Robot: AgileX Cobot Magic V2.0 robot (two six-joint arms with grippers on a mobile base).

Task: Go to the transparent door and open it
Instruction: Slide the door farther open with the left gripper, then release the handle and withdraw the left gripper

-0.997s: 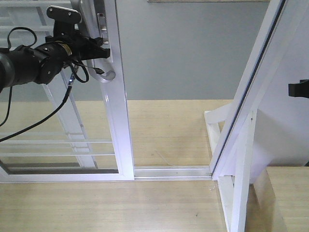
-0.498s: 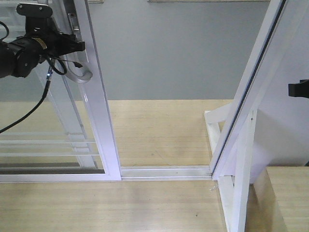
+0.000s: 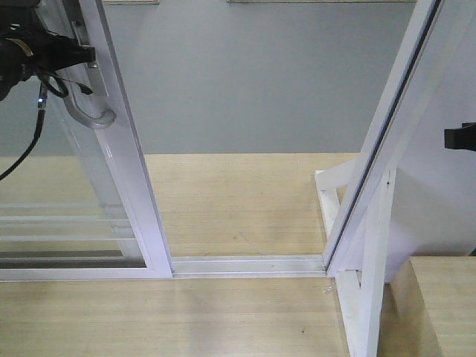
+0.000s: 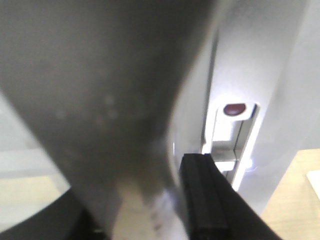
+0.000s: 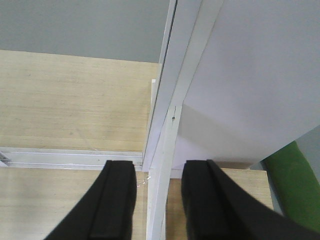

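Left hand (image 3: 78, 53) clamped on the transparent door's (image 3: 123, 171) handle (image 3: 89, 115); slanted frame post (image 3: 387, 126) stands well apart.

White frame on the transparent door (image 3: 126, 171), with a silver-grey curved handle (image 3: 89, 115). Black left pincer (image 3: 71, 53), black right pincer (image 5: 160, 200). Pale wood-grain floor (image 3: 245, 201), flat grey wall (image 3: 253, 74), green patch (image 5: 295, 185) at the corner.

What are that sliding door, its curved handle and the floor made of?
The transparent door looks like clear glass in a smooth white-painted metal frame; the floor shows through it. Its handle seems brushed silver metal, with a dull sheen. The floor looks like pale wood or laminate, with visible grain.
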